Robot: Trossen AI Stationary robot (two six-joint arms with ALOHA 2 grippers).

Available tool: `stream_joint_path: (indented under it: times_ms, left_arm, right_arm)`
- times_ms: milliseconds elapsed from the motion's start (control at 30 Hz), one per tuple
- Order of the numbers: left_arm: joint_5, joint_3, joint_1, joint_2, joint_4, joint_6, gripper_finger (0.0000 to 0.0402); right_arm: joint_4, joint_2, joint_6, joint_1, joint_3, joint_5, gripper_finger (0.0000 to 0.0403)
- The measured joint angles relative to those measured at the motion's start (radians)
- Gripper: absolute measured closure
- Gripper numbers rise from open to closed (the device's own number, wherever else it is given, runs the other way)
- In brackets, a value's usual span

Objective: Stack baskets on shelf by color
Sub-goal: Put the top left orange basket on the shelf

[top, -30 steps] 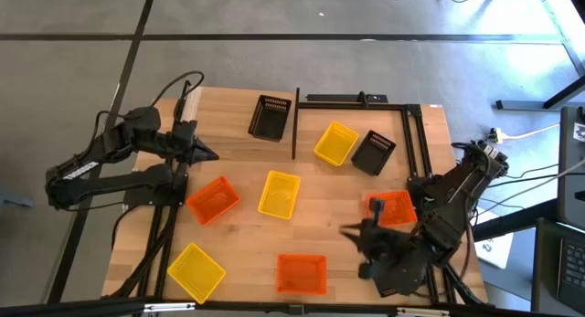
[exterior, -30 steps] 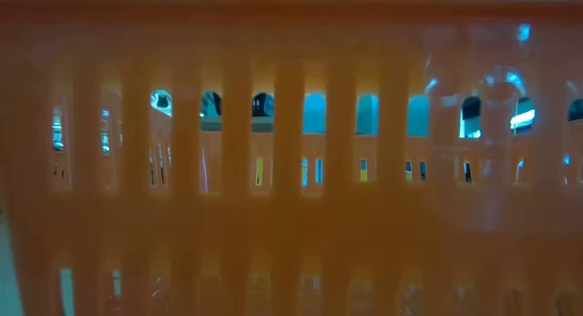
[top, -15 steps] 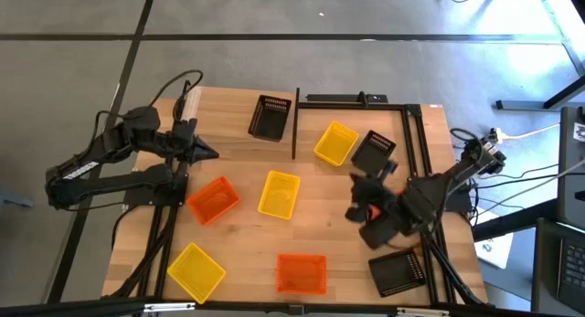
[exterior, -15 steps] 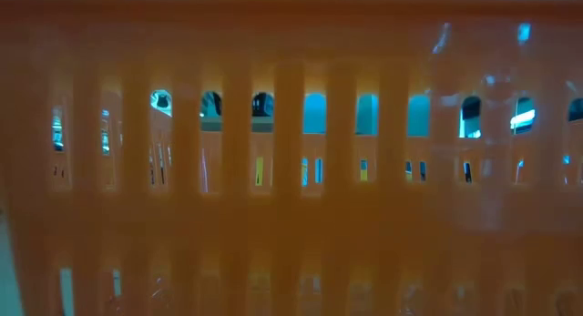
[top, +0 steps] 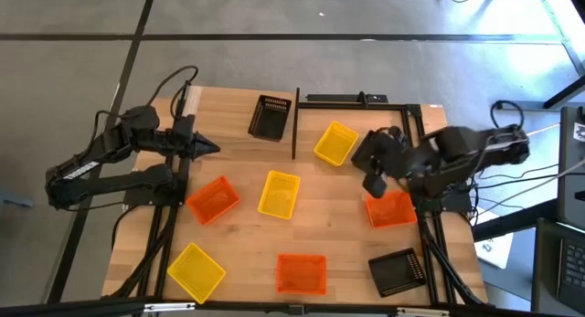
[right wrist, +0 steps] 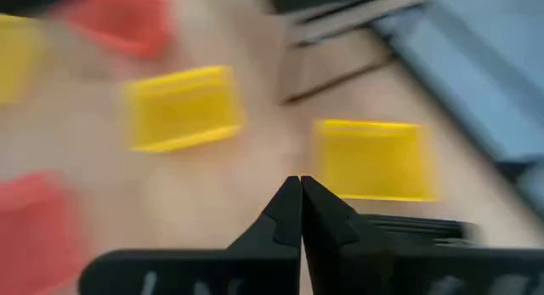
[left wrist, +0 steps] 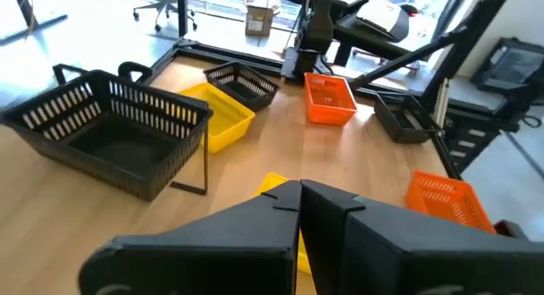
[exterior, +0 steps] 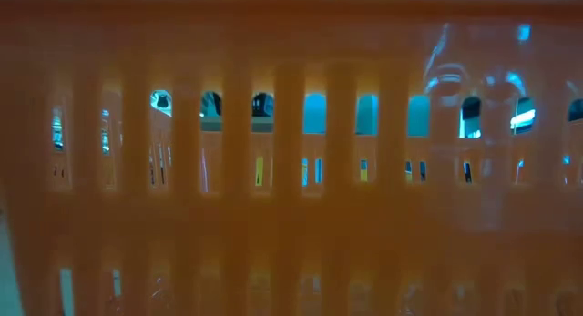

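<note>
Hovering over black basket (top: 374, 153) inside shelf (top: 413, 134): right hand (top: 374, 183), clenched, empty; orange basket (top: 391, 208) just beside.

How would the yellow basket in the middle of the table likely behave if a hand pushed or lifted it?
The yellow basket looks like thin perforated plastic, so probably light and fairly stiff. Its flat base on the smooth wooden table suggests it would slide, not roll. Being shallow, it seems unlikely to tip.

Around my wooden tabletop (top: 242, 244) lies grey floor (top: 274, 70) crossed by dark lines; beyond its far edge, bright daylight, office chairs (left wrist: 166, 2) and a cardboard box (left wrist: 257, 20).
</note>
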Motion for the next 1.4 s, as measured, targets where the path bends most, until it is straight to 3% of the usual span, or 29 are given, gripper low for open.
stream_joint_path:
  times_ms: [100,333,567,733,833,1067,1233,1400]
  left_arm:
    - [0.000,0.000,0.000,0.000,-0.002,-0.043,0.0401]
    - [0.022,0.041,-0.007,0.048,-0.042,-0.112,0.0401]
    - [-0.107,0.280,-0.090,0.223,-0.314,-0.048,0.0401]
    - [-0.142,0.352,-0.189,0.365,-0.496,-0.043,0.0401]
    - [-0.148,0.353,-0.252,0.431,-0.588,-0.139,0.0401]
    - [-0.170,0.353,-0.316,0.564,-0.740,-0.560,0.0401]
    - [-0.167,0.354,-0.324,0.642,-0.735,-0.596,0.0397]
    - [-0.162,0.354,-0.324,0.713,-0.737,-0.652,0.0364]
  right_arm:
    - [0.106,-0.046,-0.007,-0.014,0.000,-0.156,0.0403]
    - [0.228,-0.081,-0.021,-0.005,0.000,-0.246,0.0403]
    - [0.230,-0.049,-0.090,0.004,0.000,-0.232,0.0403]
    - [0.230,-0.041,-0.131,0.004,0.000,-0.219,0.0403]
    - [0.230,-0.041,-0.143,0.004,0.000,-0.185,0.0403]
    - [0.230,-0.041,-0.147,0.003,0.000,-0.140,0.0403]
    - [0.240,-0.041,-0.167,0.003,0.000,-0.140,0.0403]
    - [0.242,-0.041,-0.167,0.003,0.000,-0.141,0.0403]
